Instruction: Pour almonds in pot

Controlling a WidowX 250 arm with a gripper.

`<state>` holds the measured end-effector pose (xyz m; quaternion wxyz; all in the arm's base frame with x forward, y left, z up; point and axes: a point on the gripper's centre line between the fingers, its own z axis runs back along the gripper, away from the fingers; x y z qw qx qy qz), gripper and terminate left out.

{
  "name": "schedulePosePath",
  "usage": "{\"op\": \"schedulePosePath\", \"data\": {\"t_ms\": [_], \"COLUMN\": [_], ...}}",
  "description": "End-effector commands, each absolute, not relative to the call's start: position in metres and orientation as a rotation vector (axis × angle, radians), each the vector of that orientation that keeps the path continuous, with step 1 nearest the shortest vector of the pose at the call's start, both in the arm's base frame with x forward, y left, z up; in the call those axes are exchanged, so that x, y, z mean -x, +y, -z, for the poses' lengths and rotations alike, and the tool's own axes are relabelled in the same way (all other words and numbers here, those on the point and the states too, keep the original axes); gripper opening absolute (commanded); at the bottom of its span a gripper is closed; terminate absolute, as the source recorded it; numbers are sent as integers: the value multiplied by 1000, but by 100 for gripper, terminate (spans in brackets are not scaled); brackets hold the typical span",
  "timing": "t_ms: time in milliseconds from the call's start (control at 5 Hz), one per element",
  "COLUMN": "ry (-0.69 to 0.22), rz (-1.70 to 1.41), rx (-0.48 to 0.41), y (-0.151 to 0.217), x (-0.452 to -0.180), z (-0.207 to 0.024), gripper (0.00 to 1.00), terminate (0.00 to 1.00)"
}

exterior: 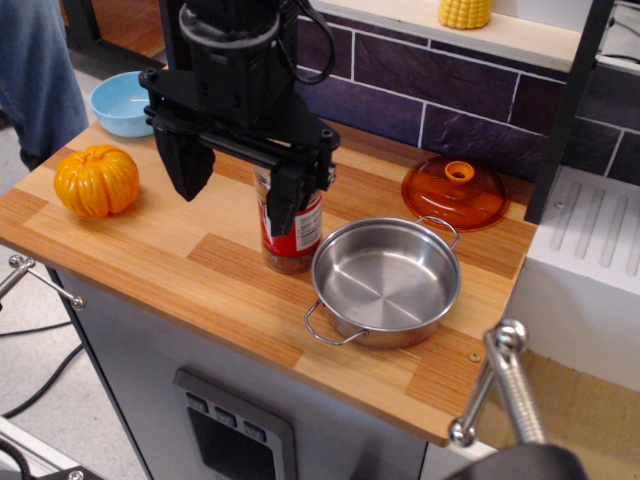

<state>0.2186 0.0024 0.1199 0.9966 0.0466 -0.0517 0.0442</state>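
Note:
The clear glass jar with a red label (pixel 300 238) stands upright on the wooden counter, just left of the pot. Brown almonds (pixel 285 263) show through the glass below the label. The pot (pixel 386 285) is a shallow shiny steel pan with two wire loop handles, and nothing is in it. My black gripper (pixel 237 185) hangs over the jar's left side with its jaws wide apart. Its right finger (pixel 285 198) is in front of the jar's top and hides the lid. Its left finger (pixel 187 163) is well to the left. Nothing is held.
An orange pumpkin (pixel 97 180) sits at the counter's left. A light blue bowl (pixel 122 103) is at the back left. An orange glass lid (pixel 456 192) lies behind the pot. A black post (pixel 565 110) stands at the right. A yellow corn cob (pixel 465 12) is on the back ledge.

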Motion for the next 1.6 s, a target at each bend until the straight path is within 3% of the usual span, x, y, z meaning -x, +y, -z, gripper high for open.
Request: {"op": "schedulePosePath", "data": {"t_ms": [0, 400, 600, 800, 1000, 1200, 1400], "ry": [-104, 69, 107, 196, 249, 357, 425], "rz": [-88, -408, -577, -762, -873, -966, -988], "rx": [-93, 163, 271, 330, 322, 285, 240], "y": [2, 27, 45, 70, 85, 94, 88], "x": [-219, -232, -249, -282, -305, -314, -302], "z": [-120, -157, -173, -172, -157, -127, -100], "gripper": [100, 100, 100, 100, 100, 100, 100], "terminate": [0, 0, 0, 0, 0, 0, 0]}}
